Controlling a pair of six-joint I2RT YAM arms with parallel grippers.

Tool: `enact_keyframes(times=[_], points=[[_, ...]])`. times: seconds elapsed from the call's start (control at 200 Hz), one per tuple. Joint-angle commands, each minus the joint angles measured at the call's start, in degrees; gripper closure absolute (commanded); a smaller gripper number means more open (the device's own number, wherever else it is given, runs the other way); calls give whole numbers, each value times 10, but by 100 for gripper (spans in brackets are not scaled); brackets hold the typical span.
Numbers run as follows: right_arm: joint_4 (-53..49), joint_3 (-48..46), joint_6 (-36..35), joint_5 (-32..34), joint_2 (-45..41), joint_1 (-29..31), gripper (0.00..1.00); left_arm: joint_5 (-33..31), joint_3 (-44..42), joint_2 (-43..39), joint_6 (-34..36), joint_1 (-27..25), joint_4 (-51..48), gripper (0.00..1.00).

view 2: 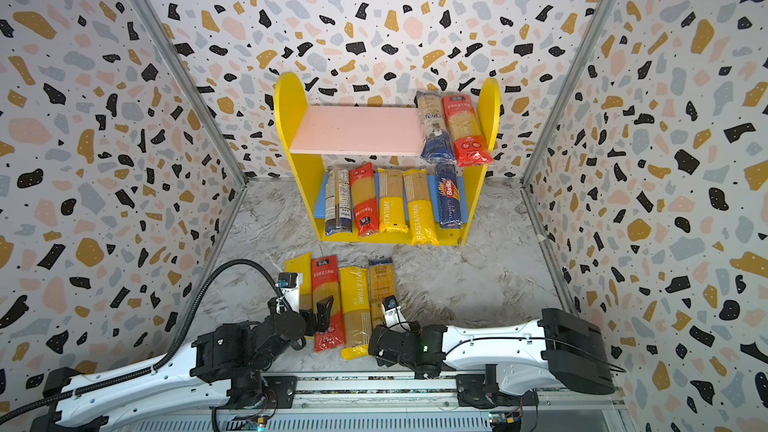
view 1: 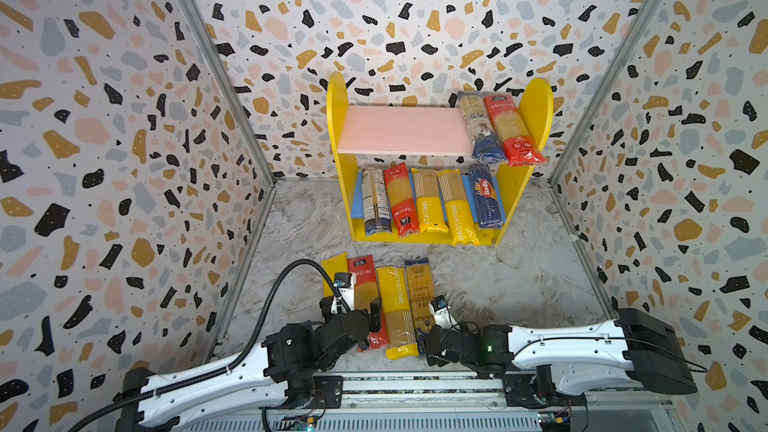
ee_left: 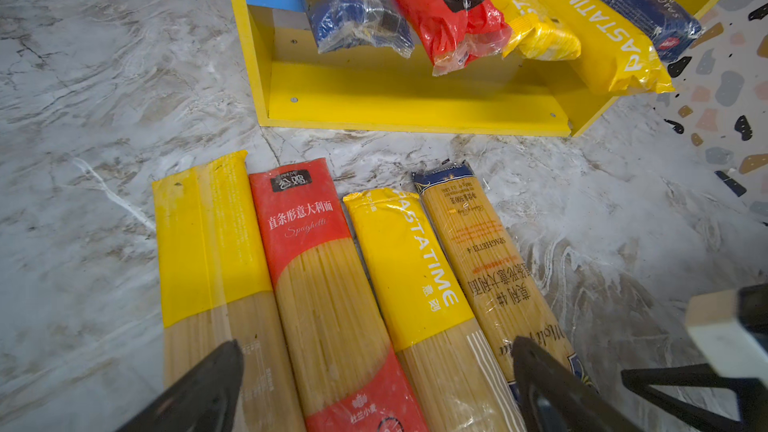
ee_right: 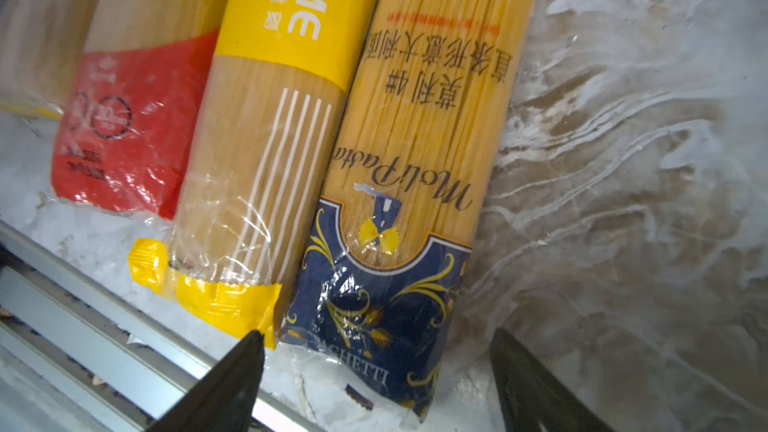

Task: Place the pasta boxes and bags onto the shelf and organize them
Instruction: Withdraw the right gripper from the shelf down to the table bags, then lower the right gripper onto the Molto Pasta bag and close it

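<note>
Seven packs (view 1: 428, 201) lie on the shelf (view 1: 336, 118); in front of it the left gripper (ee_left: 376, 344) over the red pack (ee_left: 324, 284) and the right gripper (ee_right: 377, 333) astride the navy-ended pack (ee_right: 415, 139) both gape empty, seemingly lining up the next pickups.

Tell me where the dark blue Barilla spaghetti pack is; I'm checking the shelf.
In both top views the dark blue Barilla spaghetti pack lies on the blue lower board, rightmost in its row, beside a yellow PASTATIME pack.

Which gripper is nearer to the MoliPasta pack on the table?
Right. The right gripper hangs over the MoliPasta pack's near end; the left gripper is over the red pack.
</note>
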Motion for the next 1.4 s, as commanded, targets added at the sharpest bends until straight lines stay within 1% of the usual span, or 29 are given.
enact_keyframes(times=[0.0,0.22,0.476,0.896,1.046,1.191,1.272,1.342,1.397], points=[[18,7,2,-6,23,-19,14,-11,-1,-6,-2,-3,15,0],[42,19,-26,-24,69,-59,14,-21,1,-22,4,-2,4,0],[43,56,-44,-34,114,-62,14,-27,3,-32,5,-2,4,0],[23,83,-22,-63,201,-85,15,-30,10,-38,13,-2,2,0],[47,64,-14,-90,215,-102,19,-30,10,-39,14,-2,1,0],[72,34,-11,-108,211,-117,30,-30,10,-43,13,-2,1,0],[74,26,-12,-112,210,-121,40,-30,9,-44,13,-2,1,0],[87,19,-18,-122,209,-122,54,-31,10,-43,12,-2,1,0],[98,14,-23,-132,208,-122,62,-32,10,-43,13,-2,1,0]])
